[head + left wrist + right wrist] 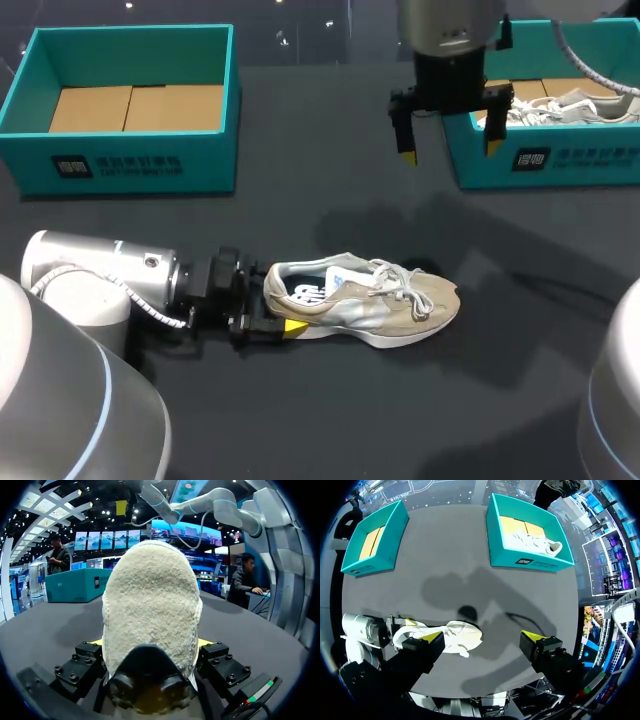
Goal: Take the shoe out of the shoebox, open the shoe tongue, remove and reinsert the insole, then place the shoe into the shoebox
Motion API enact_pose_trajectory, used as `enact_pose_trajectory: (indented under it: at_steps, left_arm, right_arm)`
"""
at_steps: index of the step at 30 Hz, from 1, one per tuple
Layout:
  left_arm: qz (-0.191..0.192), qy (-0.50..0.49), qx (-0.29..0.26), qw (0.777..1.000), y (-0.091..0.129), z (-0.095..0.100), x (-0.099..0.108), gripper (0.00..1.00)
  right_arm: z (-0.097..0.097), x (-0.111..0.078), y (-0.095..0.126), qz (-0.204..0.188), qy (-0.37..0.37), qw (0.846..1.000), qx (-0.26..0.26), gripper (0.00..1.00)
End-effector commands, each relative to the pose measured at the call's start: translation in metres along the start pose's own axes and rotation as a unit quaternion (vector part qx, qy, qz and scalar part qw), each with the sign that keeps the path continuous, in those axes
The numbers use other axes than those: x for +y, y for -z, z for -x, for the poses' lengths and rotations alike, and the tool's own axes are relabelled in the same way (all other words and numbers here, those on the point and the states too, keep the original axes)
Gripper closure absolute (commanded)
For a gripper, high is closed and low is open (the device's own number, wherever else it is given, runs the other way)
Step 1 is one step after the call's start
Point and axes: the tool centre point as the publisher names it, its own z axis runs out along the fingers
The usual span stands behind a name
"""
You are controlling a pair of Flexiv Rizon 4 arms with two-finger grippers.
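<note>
Near the front of the table (330, 200), the beige shoe (365, 300) lies toe to the right, its heel clamped between the left gripper's (272, 306) fingers. Far right, the right gripper (450, 148) hangs spread wide, holding nothing, just beside a teal box (480, 172).

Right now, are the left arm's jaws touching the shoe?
Touching. The left wrist view shows the heel of the shoe wedged between the jaws, which press against it from both sides.

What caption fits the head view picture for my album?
Left claw holds the beige shoe by its heel on the table; right claw hangs open above.
</note>
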Motion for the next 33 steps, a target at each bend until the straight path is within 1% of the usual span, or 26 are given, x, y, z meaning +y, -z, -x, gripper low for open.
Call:
enact_pose_trajectory:
  at_steps: [1,10,11,13,15,17,20,23,25,29,33]
  left_arm:
    - [0.001,0.000,-0.001,1.000,0.000,-0.001,0.001,1.00]
    - [0.001,0.000,-0.001,1.000,0.000,-0.001,0.001,1.00]
    - [0.001,0.000,-0.001,1.000,0.000,-0.001,0.001,1.00]
    - [0.001,0.000,-0.001,1.000,0.000,-0.001,0.001,1.00]
    - [0.001,0.000,-0.001,1.000,0.000,-0.001,0.001,1.00]
    - [0.001,0.000,-0.001,1.000,0.000,-0.001,0.001,1.00]
    - [0.001,0.000,-0.001,1.000,0.000,-0.001,0.001,1.00]
    - [0.001,0.000,-0.001,1.000,0.000,-0.001,0.001,1.00]
    - [0.001,0.000,-0.001,1.000,0.000,-0.001,0.001,1.00]
    - [0.001,0.000,-0.001,1.000,0.000,-0.001,0.001,1.00]
    - [0.001,0.000,-0.001,1.000,0.000,-0.001,0.001,1.00]
  right_arm:
    - [0.001,0.000,-0.002,0.000,0.000,1.000,0.002,0.00]
    - [0.001,0.000,-0.002,0.000,0.000,1.000,0.002,0.00]
    - [-0.001,-0.001,-0.004,0.001,-0.007,1.000,-0.010,0.00]
    - [-0.006,-0.004,-0.006,0.002,-0.014,1.000,-0.014,0.00]
    - [-0.015,-0.010,-0.007,0.011,-0.016,1.000,-0.013,0.00]
    - [-0.026,-0.015,-0.009,0.013,-0.017,1.000,-0.016,0.00]
    - [-0.044,-0.023,-0.011,0.020,-0.019,0.999,-0.018,0.00]
    - [-0.063,-0.030,-0.013,0.024,-0.026,0.999,-0.030,0.00]
    - [-0.074,-0.035,-0.015,0.019,-0.036,0.998,-0.039,0.00]
    - [-0.094,-0.044,-0.021,0.016,-0.043,0.998,-0.037,0.00]
    - [-0.108,-0.051,-0.025,0.014,-0.061,0.997,-0.038,0.00]
